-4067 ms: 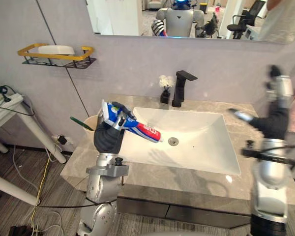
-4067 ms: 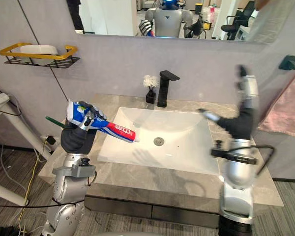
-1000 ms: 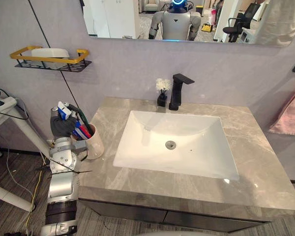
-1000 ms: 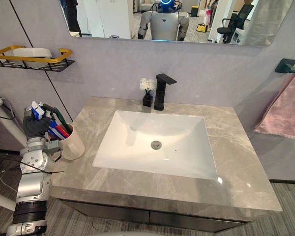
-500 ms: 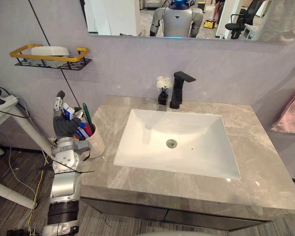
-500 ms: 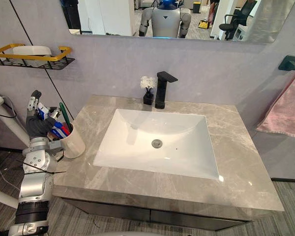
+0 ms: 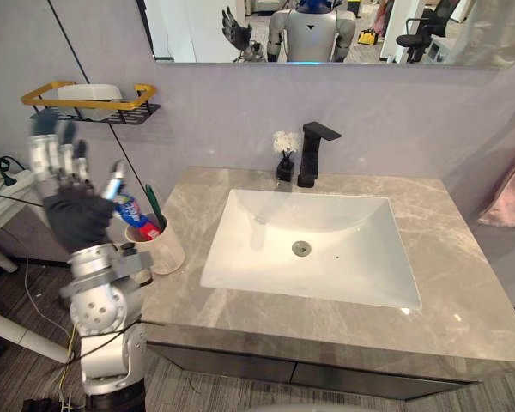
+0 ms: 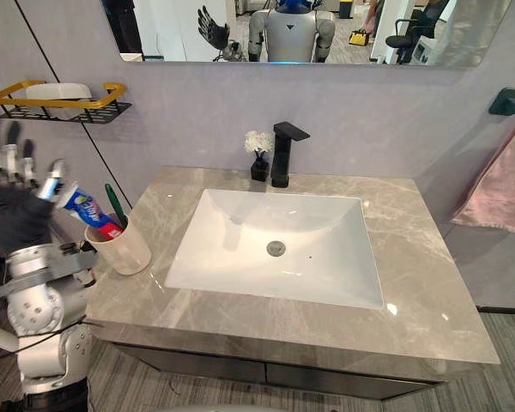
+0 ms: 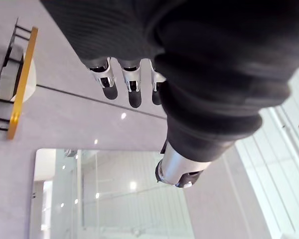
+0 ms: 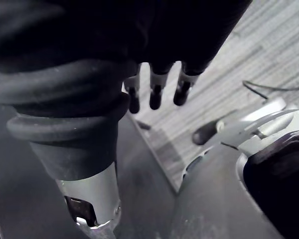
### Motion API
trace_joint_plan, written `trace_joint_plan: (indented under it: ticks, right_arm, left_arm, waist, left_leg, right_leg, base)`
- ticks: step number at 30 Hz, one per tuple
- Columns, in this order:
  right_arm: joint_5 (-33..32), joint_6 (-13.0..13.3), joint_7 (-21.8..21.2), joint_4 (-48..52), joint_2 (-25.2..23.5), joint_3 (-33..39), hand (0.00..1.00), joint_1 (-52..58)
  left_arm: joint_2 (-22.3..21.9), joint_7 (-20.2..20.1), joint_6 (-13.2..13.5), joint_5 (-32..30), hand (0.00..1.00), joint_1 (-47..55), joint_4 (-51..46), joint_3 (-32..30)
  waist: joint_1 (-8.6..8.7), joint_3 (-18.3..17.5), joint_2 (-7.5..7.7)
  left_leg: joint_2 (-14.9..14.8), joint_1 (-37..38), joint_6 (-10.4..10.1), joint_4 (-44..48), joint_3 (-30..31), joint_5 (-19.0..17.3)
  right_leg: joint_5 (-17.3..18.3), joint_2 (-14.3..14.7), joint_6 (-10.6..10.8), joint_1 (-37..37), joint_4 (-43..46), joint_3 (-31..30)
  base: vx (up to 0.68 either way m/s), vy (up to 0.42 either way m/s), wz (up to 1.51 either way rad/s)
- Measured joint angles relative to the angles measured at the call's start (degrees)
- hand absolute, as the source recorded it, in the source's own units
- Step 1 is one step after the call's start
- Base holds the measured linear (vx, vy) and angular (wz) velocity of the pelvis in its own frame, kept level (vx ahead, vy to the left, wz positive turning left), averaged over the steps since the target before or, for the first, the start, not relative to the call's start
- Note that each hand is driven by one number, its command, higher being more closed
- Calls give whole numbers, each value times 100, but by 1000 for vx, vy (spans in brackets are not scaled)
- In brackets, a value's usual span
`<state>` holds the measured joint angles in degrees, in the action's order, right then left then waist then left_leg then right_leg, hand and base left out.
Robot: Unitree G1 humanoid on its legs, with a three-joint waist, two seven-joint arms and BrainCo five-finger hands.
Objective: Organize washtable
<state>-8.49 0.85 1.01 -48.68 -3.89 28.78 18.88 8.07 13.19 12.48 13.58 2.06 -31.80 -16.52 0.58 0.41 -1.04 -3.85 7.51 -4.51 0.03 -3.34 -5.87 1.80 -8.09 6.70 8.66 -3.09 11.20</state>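
Now the left hand [image 7: 77, 219] has let go and lifted clear, fingers spread wide; the toothpaste [image 7: 127, 210] stands in the cup [image 7: 166, 251], so this step looks finished.

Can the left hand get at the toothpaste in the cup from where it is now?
Probably yes. The left hand is open and raised just beside the cup, and the toothpaste leans out toward it. Nothing stands between them; the toothbrush is on the toothpaste's far side.
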Motion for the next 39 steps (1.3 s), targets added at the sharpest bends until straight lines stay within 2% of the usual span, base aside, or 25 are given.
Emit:
trace_joint_plan:
  ticks: [4,8,12,13,19,30,35,39]
  right_arm:
    - [-2,-2,2,0,1,3,0,-13]
    - [-14,-10,6,0,-16,-3,0,-20]
    - [-44,-19,9,-1,-23,-68,0,-28]
    - [-44,-21,11,-1,-24,-80,0,-27]
    - [-45,-20,28,133,-18,-443,0,-61]
    - [-40,-21,34,288,-40,-858,0,-105]
    - [-36,-20,39,321,-38,-898,0,-101]
    - [-33,-20,61,355,-15,-917,0,-69]
  left_arm:
    - [-326,82,75,379,0,477,-194,-411]
    - [-697,74,76,723,0,981,-191,-436]
    - [-1043,63,49,988,0,1435,-158,-426]
    - [-1041,53,35,1044,100,1470,-131,-421]
    - [-1092,-191,-97,1226,100,1526,403,-338]
    - [-1105,-333,-333,1327,100,1523,1803,170]
    - [-1086,-449,-439,1322,100,1429,2442,532]
    - [-1010,-565,-409,1295,100,1377,2717,701]
  waist:
    - [-23,-2,-8]
    - [-129,4,22]
    - [-156,5,66]
    - [-157,5,75]
    - [-161,19,142]
    - [-197,-28,262]
    - [-188,-39,255]
    - [-166,-112,188]
  left_leg:
    - [0,-22,0,-6,30,1]
    - [-1,-29,0,-16,35,1]
    - [-3,-63,12,-12,85,19]
    - [-4,-61,12,-10,86,19]
    - [-26,-66,12,-15,76,21]
    - [-83,-72,10,30,-40,22]
    - [-102,-62,8,26,-106,23]
    - [-124,38,0,-30,-159,28]
  right_leg:
    - [10,0,-5,-1,1,41]
    - [12,-2,-8,-3,1,56]
    - [29,-8,-9,0,53,147]
    - [49,-12,-11,-2,83,154]
    - [70,-13,-4,-2,139,201]
    - [85,-6,-3,-63,179,135]
    - [84,0,-1,-77,171,105]
    - [69,19,11,7,79,76]
  base:
    - [-11,-15,4]
    - [-3,-3,1]
    - [-19,-12,12]
    - [-37,-11,7]
    - [-50,-12,3]
    - [-17,-8,-3]
    - [-9,-5,-5]
    - [-8,-10,-5]
